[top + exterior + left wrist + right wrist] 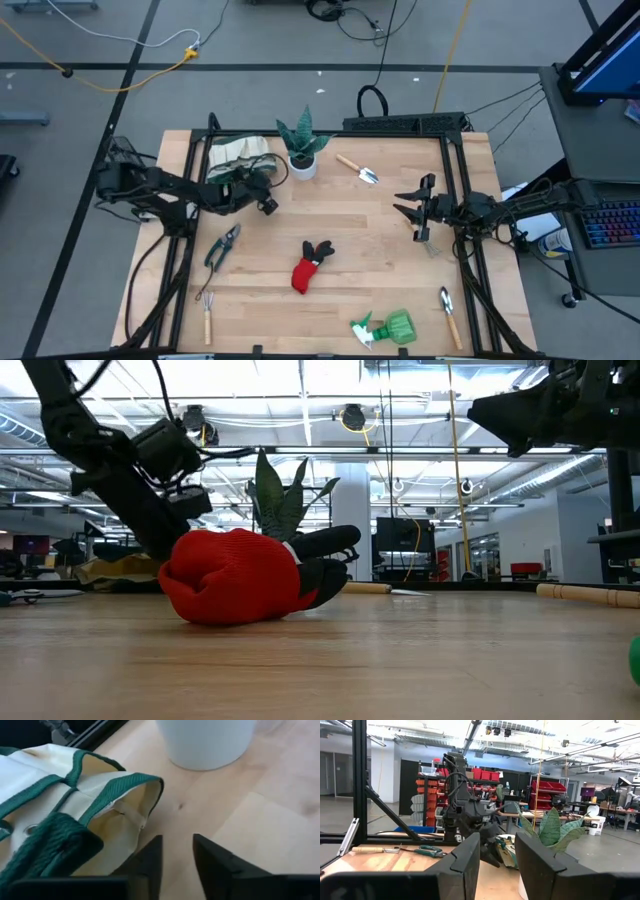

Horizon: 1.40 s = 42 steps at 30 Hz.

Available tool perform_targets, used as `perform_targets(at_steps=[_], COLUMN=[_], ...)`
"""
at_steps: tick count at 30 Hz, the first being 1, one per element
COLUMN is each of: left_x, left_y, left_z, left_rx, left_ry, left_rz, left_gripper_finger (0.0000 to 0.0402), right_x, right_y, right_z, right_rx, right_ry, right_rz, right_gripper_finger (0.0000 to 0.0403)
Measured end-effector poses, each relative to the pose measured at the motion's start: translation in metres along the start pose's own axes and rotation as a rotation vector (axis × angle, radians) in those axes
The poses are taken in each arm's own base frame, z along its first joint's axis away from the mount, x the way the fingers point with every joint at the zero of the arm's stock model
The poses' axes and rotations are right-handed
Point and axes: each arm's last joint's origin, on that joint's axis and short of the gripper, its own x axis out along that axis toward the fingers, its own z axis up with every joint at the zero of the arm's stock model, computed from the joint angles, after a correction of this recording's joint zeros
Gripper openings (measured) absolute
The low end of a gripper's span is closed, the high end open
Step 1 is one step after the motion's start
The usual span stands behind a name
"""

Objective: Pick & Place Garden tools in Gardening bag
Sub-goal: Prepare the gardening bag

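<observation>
A light wooden surface point(340, 225) seen from above. At upper left lies the beige fabric gardening bag with dark green trim point(236, 156), beside a white pot holding a spiky green plant point(302, 150). The left pincer point(266, 195), fingers slightly apart and empty, hovers at the bag's edge. The right pincer point(411, 200), fingers apart and empty, hangs at right. A red-and-black glove point(309, 266) lies at centre, green-handled pruning shears point(222, 247) at left, a green spray bottle point(387, 327) at bottom.
</observation>
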Motion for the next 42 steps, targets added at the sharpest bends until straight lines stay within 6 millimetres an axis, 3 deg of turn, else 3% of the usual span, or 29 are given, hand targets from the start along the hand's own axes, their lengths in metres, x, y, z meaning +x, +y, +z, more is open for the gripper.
perform_targets(at_steps=[4, 8, 20, 29, 33, 40, 42], left_x=[0.010, 0.018, 0.038, 0.050, 0.053, 0.054, 0.054], left_y=[0.004, 0.010, 0.033, 0.046, 0.050, 0.050, 0.050], left_z=[0.000, 0.001, -0.006, -0.004, -0.006, -0.007, -0.007], left_rx=[0.014, -0.014, -0.035, -0.033, -0.036, -0.052, -0.051], left_ry=[-0.014, -0.027, 0.041, -0.003, 0.013, 0.019, 0.019], left_rz=[0.053, 0.082, 0.201, 0.281, 0.296, 0.225, 0.222], left_gripper_finger=[0.0171, 0.0188, 0.0191, 0.0189, 0.0156, 0.0021, 0.0011], right_x=[0.000, 0.000, 0.000, 0.000, 0.000, 0.000, 0.000], right_y=[0.000, 0.000, 0.000, 0.000, 0.000, 0.000, 0.000], right_z=[-0.001, -0.001, -0.001, -0.001, -0.001, -0.001, -0.001], right_rx=[-0.002, -0.003, -0.003, -0.003, -0.003, -0.003, -0.003], right_ry=[0.006, 0.005, 0.006, 0.006, 0.006, 0.006, 0.006], right_rz=[0.001, 0.001, 0.001, 0.001, 0.001, 0.001, 0.001], right_gripper_finger=[0.0116, 0.0116, 0.0116, 0.0116, 0.0116, 0.0116, 0.0116])
